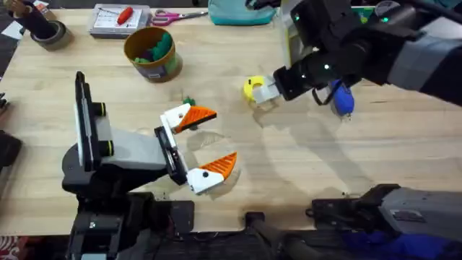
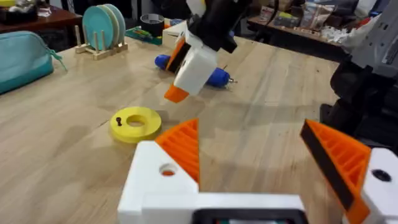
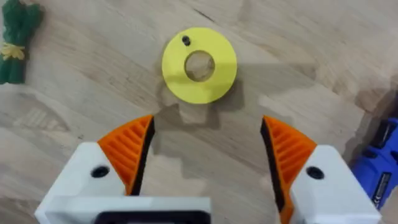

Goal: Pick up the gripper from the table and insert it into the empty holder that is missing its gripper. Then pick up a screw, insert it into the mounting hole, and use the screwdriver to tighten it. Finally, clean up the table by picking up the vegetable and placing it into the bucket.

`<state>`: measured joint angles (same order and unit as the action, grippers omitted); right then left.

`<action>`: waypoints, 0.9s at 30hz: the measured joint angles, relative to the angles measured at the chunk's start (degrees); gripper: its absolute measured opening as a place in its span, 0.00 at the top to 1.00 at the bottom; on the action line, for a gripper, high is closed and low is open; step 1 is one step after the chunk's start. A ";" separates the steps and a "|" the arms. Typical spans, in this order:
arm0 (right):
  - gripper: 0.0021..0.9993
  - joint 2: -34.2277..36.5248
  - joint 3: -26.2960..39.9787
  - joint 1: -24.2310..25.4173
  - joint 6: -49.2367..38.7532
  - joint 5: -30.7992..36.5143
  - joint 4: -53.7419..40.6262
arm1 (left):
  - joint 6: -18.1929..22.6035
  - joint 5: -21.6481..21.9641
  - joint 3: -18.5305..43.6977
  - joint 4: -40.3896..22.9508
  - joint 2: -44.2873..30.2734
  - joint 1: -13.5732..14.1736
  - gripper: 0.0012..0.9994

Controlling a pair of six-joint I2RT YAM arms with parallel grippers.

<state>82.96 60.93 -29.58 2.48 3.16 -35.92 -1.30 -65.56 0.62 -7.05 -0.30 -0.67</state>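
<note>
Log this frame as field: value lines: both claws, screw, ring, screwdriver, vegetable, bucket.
left claw: open, empty, low over the table at centre-left
right claw: open, empty, hovering right above the yellow ring
yellow ring: flat on the table
screw: small, dark, resting on the ring's top face
screwdriver: blue, lying on the table beyond the ring
vegetable: dark green, on the table, apart from the ring
bucket: upright, green items inside

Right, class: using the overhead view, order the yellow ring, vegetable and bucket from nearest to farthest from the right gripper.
1. Ring, just beside the right gripper.
2. Vegetable, further left, mid-table.
3. Bucket, farthest, towards the back left.
</note>
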 joint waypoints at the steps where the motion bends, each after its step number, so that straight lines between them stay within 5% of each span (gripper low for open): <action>1: 0.00 0.46 0.41 0.00 0.00 -0.02 0.07 | 0.00 0.00 0.00 0.00 -0.02 0.00 0.01; 27: 0.00 11.67 3.82 -0.04 -0.14 -0.02 5.79 | 0.00 0.00 0.00 0.00 -0.02 0.00 0.01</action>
<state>94.63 64.75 -29.63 2.34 3.14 -30.13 -1.30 -65.56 0.62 -7.05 -0.32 -0.67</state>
